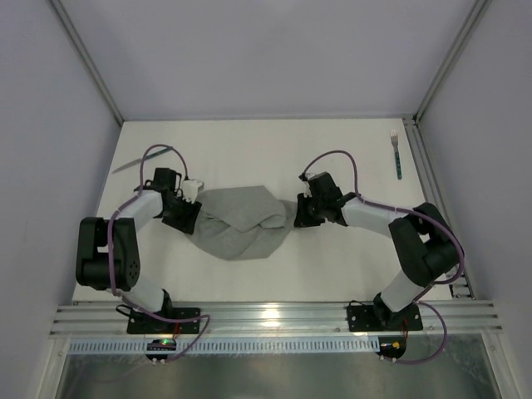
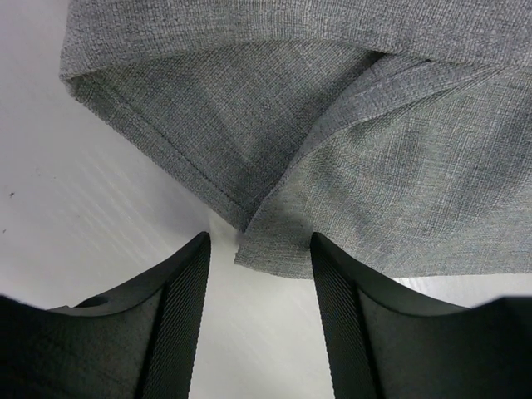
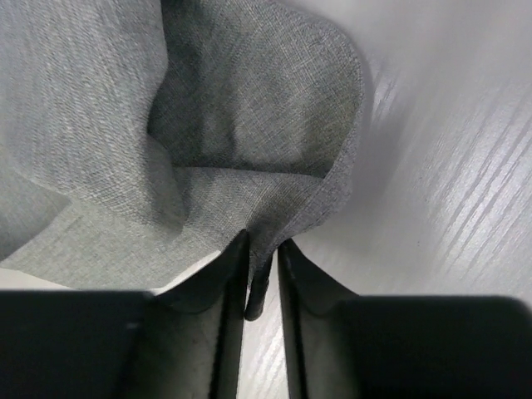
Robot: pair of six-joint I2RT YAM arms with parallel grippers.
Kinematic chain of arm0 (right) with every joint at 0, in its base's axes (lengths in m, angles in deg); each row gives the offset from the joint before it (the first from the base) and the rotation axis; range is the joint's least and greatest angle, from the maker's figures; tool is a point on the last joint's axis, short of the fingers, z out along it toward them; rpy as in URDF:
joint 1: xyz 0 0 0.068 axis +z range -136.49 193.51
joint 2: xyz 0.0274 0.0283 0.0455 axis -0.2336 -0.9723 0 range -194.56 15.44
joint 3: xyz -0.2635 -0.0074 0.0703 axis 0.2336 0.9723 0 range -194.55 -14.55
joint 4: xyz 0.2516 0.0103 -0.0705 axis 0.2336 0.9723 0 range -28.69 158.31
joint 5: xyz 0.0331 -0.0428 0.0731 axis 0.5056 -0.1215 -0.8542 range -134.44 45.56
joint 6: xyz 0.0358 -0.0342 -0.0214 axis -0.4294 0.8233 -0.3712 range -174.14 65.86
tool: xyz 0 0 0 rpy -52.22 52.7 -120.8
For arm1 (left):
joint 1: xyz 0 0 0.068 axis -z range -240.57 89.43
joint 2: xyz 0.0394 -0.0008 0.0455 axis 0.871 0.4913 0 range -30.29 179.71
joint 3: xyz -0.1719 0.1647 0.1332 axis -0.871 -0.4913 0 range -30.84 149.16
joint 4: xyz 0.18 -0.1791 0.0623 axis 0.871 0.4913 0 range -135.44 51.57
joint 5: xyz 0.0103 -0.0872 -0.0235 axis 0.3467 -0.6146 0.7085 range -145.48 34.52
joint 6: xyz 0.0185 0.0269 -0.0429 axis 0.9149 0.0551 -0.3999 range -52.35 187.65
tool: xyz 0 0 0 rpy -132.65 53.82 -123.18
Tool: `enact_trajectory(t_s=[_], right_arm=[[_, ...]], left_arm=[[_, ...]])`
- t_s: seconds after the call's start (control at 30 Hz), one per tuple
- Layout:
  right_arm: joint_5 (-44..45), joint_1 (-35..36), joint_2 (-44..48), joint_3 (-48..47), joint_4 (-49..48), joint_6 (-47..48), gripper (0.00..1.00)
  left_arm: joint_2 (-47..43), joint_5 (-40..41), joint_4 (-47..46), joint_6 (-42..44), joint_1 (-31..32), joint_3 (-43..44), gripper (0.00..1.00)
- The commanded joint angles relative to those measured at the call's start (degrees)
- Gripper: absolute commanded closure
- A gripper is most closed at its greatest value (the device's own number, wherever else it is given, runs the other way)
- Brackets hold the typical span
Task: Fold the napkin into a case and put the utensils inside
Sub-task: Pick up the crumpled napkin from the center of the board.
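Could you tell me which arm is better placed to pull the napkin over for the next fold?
Right, probably: the right fingers pinch a raised fold of the napkin, while the left fingers are open, with a corner lying ungripped between them.

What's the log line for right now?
right gripper: shut on crumpled grey fabric napkin | left gripper: open at napkin corner

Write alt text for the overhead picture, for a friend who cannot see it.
Two robot arms reach toward a rumpled grey napkin on a white table, the left claw at its left edge, the right claw at its right. A knife lies back left, a fork back right.
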Motion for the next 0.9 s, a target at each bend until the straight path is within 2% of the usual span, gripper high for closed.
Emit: enact_trajectory(t_s=[0.0, 0.07, 0.1, 0.2, 0.23, 0.27, 0.37, 0.5, 0.63, 0.73, 0.87], right_arm=[[0.12, -0.16, -0.63, -1.28, -2.25, -1.11, 0.86], [0.39, -0.16, 0.5, -0.93, -1.81, -0.93, 0.95], [0.65, -0.16, 1.03, -0.93, -1.2, -0.85, 0.97], [1.7, -0.16, 3.66, -1.1, 0.2, -0.14, 0.97], [1.88, -0.16, 4.63, -1.45, 1.34, 0.03, 0.97], [2.14, -0.16, 5.68, -1.8, 2.22, 0.47, 0.97], [2.58, -0.16, 11.22, -3.65, 5.82, 1.43, 0.97], [2.67, -0.16, 20.53, -7.51, 11.01, 2.4, 0.97], [3.72, -0.07, 31.06, -15.48, 18.38, 3.46, 0.97], [3.99, 0.1, 34.95, -20.6, 23.05, 4.6, 0.97], [3.64, 0.1, 40.75, -29.3, 27.1, 5.13, 0.97]], left_arm=[[0.95, -1.5, 0.36, -0.98, 0.22, 1.13, 0.47], [1.04, -2.9, 0.89, -0.9, 0.13, 1.48, 0.57], [1.04, -3.43, 1.67, -0.63, 0.13, 1.66, 0.65], [0.6, -4.84, 4.83, -0.19, 0.13, 2.27, 0.8], [0.25, -4.75, 5.71, 0.24, 0.13, 2.36, 0.94], [-1.23, -4.32, 6.59, 0.25, 0.05, 2.37, 1.0], [-5.8, -4.67, 10.55, 0.95, -0.48, 2.63, 1.0], [-20.18, -5.46, 16.96, 1.3, -1.97, 6.13, 1.0], [-31.35, -2.48, 22.06, 0.78, -1.98, 14.99, 1.0], [-36.21, 1.29, 25.93, -0.28, -1.98, 21.06, 1.0], [-40.26, 7.1, 27.7, -3.26, -2.06, 33.27, 1.0]])
